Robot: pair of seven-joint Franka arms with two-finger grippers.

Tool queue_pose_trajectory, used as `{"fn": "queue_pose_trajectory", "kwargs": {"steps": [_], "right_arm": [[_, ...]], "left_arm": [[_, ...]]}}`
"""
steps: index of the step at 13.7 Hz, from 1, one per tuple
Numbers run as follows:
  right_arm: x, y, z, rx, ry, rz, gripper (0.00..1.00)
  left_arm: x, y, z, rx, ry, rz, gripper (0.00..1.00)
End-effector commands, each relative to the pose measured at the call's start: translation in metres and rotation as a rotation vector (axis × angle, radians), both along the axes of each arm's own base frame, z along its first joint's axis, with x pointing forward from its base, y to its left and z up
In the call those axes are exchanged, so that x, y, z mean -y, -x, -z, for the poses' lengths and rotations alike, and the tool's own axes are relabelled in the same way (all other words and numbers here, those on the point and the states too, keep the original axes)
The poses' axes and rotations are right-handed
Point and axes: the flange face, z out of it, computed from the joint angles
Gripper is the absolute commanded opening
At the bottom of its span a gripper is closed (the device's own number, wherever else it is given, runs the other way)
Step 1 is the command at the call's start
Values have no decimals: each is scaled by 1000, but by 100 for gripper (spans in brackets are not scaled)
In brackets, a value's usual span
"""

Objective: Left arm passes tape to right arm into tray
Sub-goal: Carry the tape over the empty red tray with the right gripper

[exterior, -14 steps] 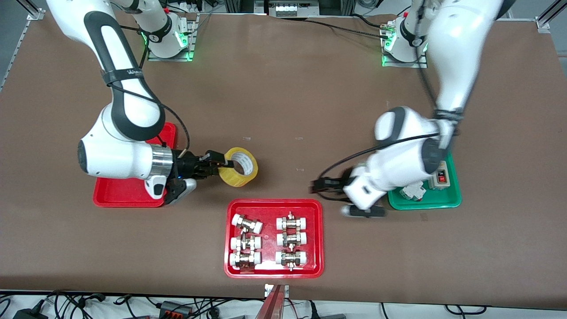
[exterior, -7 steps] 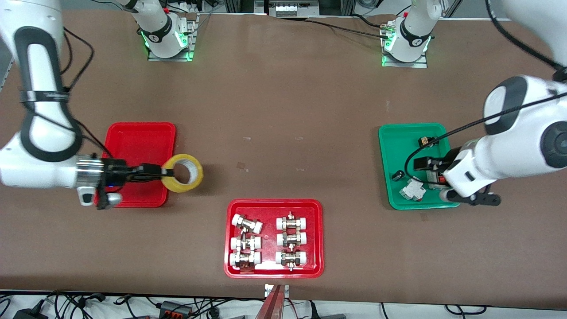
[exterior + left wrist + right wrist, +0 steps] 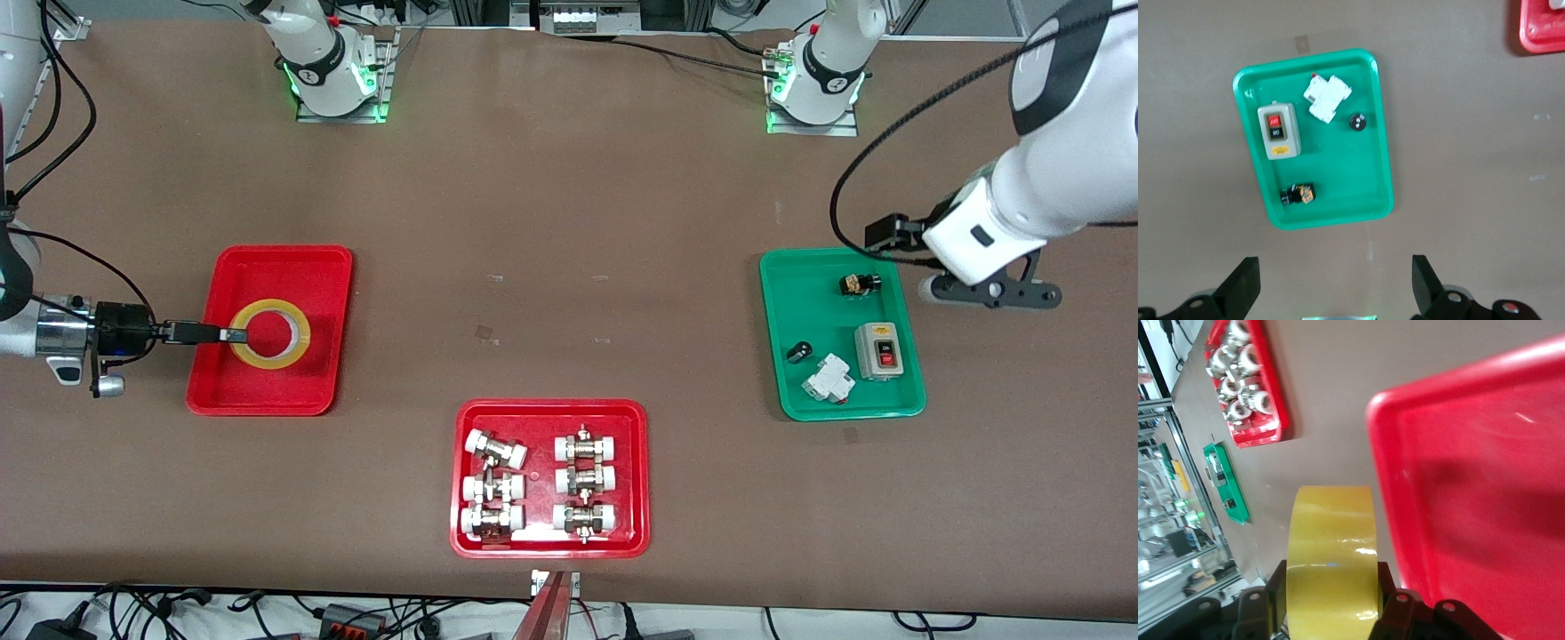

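1 roll – the tape (image 3: 270,333) – gripped by the right gripper (image 3: 233,335) over the tray (image 3: 283,267); left gripper (image 3: 1335,287) spread, waiting above the green tray (image 3: 1378,173). Risk – tape landing tilted on the rim.

Yellow tape (image 3: 269,334) ring, held over the plain red tray (image 3: 271,330).

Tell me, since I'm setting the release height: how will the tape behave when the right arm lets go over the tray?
The tape is a stiff hollow ring, so it probably keeps its shape. Its glossy yellow band looks smooth, so it could slide. The right gripper holds it over the red tray; landing flat it should settle, while on edge it may roll until the raised rim stops it.
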Motion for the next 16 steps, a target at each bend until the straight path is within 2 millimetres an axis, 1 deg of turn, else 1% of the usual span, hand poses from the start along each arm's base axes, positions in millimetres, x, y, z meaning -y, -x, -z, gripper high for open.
{"fn": "queue_pose_trajectory", "kwargs": {"steps": [1, 2, 3, 4, 5, 7, 8, 9, 10, 11, 12, 13, 14, 15, 16], "right_arm": [[19, 10, 26, -42, -63, 12, 22], [28, 15, 38, -40, -77, 11, 22], [32, 20, 48, -37, -96, -1, 22], [39, 24, 58, -35, -108, -2, 22], [42, 27, 67, -32, -117, -6, 22], [41, 27, 76, -13, -119, -22, 22], [41, 28, 79, -15, -121, -20, 23], [37, 28, 85, -21, -126, -24, 23], [35, 28, 90, -21, -132, -28, 24], [34, 29, 96, -11, -140, -40, 29], [33, 30, 105, -4, -146, -47, 40], [33, 30, 105, -3, -147, -48, 87], [33, 30, 106, -3, -139, -55, 100], [31, 29, 104, 2, -131, -64, 100], [24, 24, 101, 12, -93, -93, 100]], "left_arm": [[-8, 22, -7, 0, -34, 7, 100], [-7, 18, -12, 10, -44, 6, 100], [-4, 16, -21, 10, -48, 15, 100], [-1, 11, -23, 16, -70, 27, 100], [-3, 5, -22, 19, -74, 22, 100], [-17, 0, -18, 15, -73, -8, 100], [-21, 0, -21, 22, -63, -20, 100], [-25, 1, -30, 42, -60, -30, 100], [-22, 7, -39, 57, -72, -40, 100], [-34, 10, -41, 54, -51, -73, 100], [-43, 8, -39, 47, -27, -91, 100], [-42, 9, -38, 43, -24, -93, 100], [-43, 11, -36, 30, -34, -105, 100], [-44, 9, -35, 35, -48, -104, 100], [-46, 8, -36, 41, -53, -96, 100]]}}
